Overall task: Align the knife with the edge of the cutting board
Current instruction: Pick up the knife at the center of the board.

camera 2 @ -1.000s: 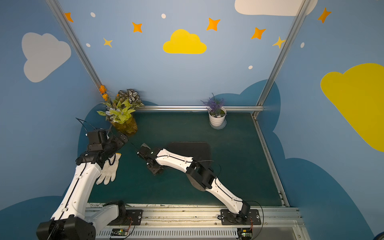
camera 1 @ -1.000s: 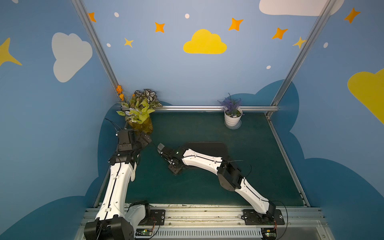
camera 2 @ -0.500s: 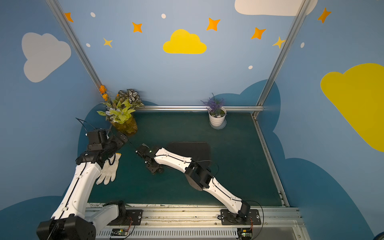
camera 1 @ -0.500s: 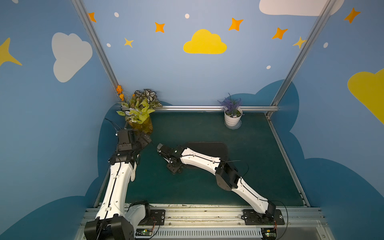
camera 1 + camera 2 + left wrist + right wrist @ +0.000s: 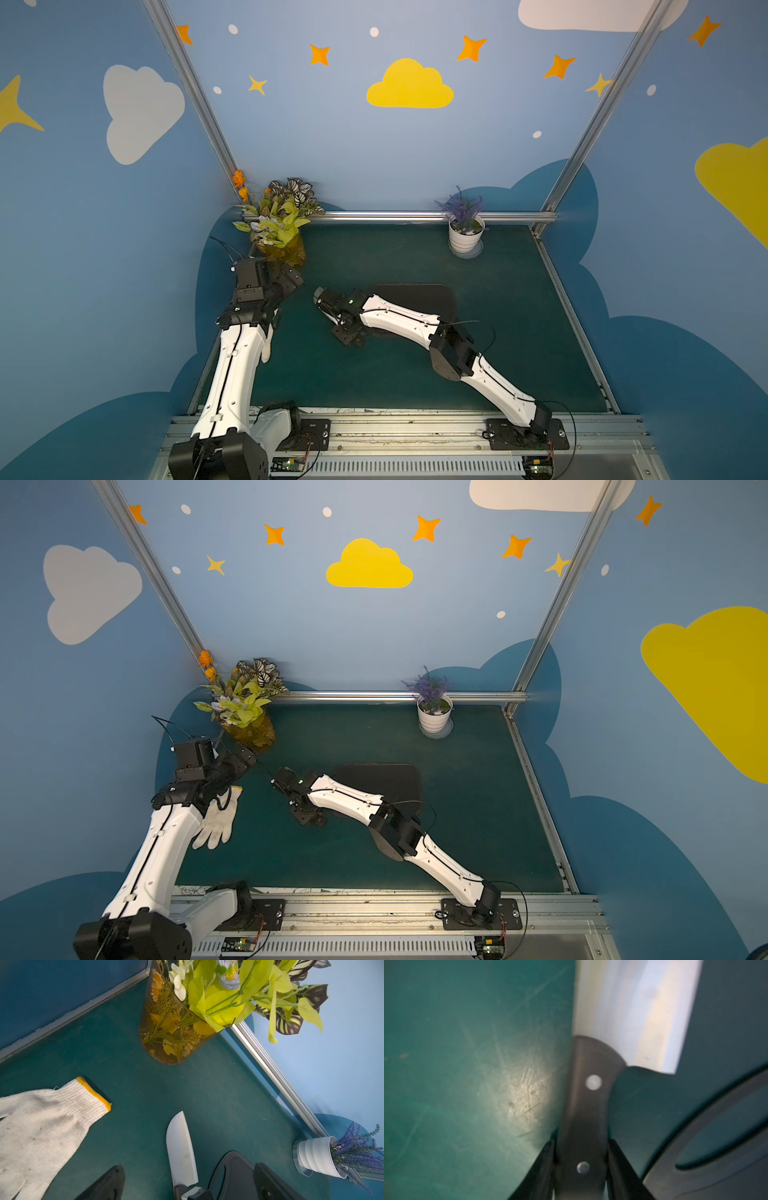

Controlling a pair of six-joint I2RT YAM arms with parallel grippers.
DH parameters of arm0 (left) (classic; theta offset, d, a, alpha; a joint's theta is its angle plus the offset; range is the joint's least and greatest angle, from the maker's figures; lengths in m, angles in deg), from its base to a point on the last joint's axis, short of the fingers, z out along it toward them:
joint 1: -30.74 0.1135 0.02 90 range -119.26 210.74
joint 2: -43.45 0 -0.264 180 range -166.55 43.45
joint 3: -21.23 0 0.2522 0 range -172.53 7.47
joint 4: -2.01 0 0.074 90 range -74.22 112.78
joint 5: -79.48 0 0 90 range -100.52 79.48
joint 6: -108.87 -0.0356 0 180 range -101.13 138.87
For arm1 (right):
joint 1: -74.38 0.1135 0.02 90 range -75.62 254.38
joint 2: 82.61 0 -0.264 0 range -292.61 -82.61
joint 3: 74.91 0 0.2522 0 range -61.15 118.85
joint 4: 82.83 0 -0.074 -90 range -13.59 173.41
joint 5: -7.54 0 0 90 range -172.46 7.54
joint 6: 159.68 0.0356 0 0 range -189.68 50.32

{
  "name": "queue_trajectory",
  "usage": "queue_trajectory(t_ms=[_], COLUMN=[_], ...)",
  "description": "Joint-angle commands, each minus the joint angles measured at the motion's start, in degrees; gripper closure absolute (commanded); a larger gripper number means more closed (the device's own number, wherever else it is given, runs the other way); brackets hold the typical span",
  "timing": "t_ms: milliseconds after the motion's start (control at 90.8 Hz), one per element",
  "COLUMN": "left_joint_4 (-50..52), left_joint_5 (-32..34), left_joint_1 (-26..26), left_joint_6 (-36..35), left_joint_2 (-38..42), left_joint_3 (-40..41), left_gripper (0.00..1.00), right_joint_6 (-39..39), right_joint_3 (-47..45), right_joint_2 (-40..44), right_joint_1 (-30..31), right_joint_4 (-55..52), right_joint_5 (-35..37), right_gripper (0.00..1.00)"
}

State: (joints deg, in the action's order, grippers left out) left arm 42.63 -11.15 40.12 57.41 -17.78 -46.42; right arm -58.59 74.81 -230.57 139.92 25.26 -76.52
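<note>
A broad-bladed silver-grey knife (image 5: 629, 1012) with a black riveted handle sits on or just above the dark green bench mat (image 5: 456, 1064), beside the slotted end of a flat black cutting board (image 5: 695, 1186). The right fingers (image 5: 544, 1167) pinch its handle firmly, probably to swing it parallel with the board's edge. The left fingers (image 5: 110, 1184) hang wide apart, empty, clear.

Knife (image 5: 181, 1147) (silver blade, black handle) lies just beside black, slotted cutting board (image 5: 239, 1171).

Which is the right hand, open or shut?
Shut on the knife: in the right wrist view the fingers of the right hand press both sides of the black handle.
</note>
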Motion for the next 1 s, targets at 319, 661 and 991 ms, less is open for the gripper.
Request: queue_trajectory(t_ms=[319,661,991], left_joint_4=[-1.36,-1.62,-2.06], left_joint_5=[-4.69,-6.03,-7.44], left_joint_1=[-0.29,-0.90,-1.13], left_joint_6=[-2.26,-2.67,-2.63], left_joint_2=[-3.63,-4.45,-4.95], left_joint_3=[-1.71,-1.80,-1.75], left_gripper=[0.00,0.00,0.00], right_joint_6=[2.84,3.23,5.11], right_joint_3=[0.54,-1.76,-9.80], right_joint_2=[2.44,9.20,16.38], right_joint_1=[-1.96,-1.96,-1.20], right_joint_4=[0.80,5.35,8.93], right_joint_5=[-0.46,0.41,4.90], right_gripper=[1.00,1.00,1.00])
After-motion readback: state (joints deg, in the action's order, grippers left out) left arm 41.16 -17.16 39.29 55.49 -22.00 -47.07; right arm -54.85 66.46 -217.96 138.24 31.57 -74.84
